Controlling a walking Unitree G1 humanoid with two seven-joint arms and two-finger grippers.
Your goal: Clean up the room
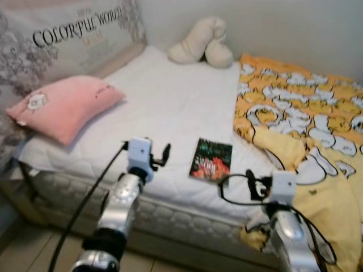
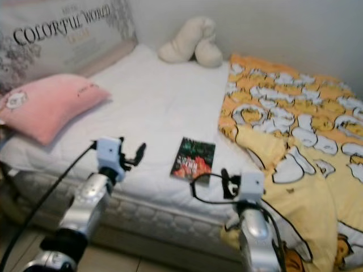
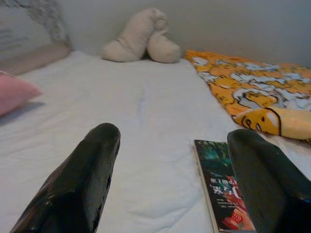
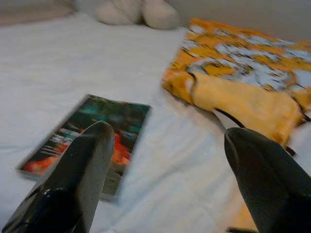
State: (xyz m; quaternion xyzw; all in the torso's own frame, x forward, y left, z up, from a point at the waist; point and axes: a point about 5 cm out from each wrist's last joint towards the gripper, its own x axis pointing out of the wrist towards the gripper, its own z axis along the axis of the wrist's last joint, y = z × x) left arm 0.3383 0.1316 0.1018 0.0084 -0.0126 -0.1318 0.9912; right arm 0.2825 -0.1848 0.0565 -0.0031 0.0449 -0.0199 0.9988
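Both sets of jaws stand apart and hold nothing. The left gripper (image 3: 170, 179) hangs just above the bed's near edge, its black fingers (image 3: 77, 184) spread over bare white sheet, with the book lying just beside one of them. The right gripper (image 4: 165, 179) hangs over the same near edge further to the right; in its wrist view one finger (image 4: 73, 179) overlaps the book's near corner, though whether it touches the cover cannot be told.

The book (image 1: 211, 160) lies flat on the bed (image 1: 164, 102), close to the near edge and between the two grippers. Its cover is dark green with red and orange patches, and it is slightly skewed to the bed's edge.

Just right of the book, a yellow-orange blanket (image 1: 300, 113) printed with white and yellow cartoon figures covers the right side of the bed and spills over the near edge beside the right arm. A pink pillow (image 1: 65, 106) sits at the left edge of the bed, leaning partly against a large grey-white cushion (image 1: 74, 34) with the words "COLORFUL WORLD". A cream plush toy (image 1: 201, 42) rests at the far edge against the wall.

Black cables run along both silver arms.
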